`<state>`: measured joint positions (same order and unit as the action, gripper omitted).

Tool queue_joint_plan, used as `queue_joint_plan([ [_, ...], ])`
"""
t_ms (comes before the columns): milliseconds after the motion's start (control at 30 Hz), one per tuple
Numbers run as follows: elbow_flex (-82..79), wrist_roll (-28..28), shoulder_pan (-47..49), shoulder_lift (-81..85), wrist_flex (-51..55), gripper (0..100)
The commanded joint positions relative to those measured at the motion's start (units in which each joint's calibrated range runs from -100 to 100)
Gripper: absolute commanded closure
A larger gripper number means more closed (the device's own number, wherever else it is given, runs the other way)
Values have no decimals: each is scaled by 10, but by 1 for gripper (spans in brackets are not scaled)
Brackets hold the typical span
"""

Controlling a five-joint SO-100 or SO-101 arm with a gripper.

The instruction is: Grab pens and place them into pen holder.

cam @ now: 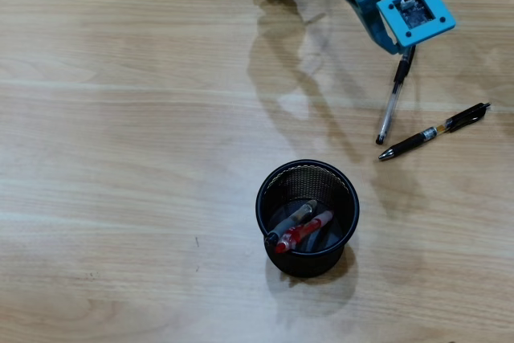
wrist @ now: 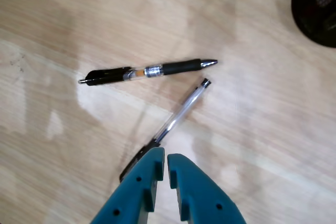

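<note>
A clear-barrelled black pen (wrist: pixel 181 111) lies on the wooden surface (cam: pixel 120 118), its cap end under the blue gripper (wrist: pixel 161 157), whose fingers are nearly closed above it without holding it. Just beside its tip, a second black pen with an orange band (wrist: pixel 149 71) lies crosswise. In the overhead view the mesh pen holder (cam: pixel 307 218), at seven o'clock from both, already contains two pens; the next pick appears to be starting, and calls for opening, lowering astride the barrel, then closing.

Two pens (cam: pixel 302 225) lean inside the pen holder (cam: pixel 347 186) — two more (cam: pixel 434 132) lie flat, not quite touching
</note>
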<state>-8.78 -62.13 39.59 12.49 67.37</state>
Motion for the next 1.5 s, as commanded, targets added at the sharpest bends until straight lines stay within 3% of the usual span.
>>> queue_joint_plan([
  [0,20,-42,35,-14,4,98],
  [267,28,-146,77,-45,-2,98],
  [633,23,-231,77,-47,5,98],
  [867,27,-240,81,-102,-2,97],
  [1067,28,-242,81,-135,-3,75],
  [1267,28,-276,97,-182,-4,72],
  [1467,26,-277,110,-244,-107,72],
])
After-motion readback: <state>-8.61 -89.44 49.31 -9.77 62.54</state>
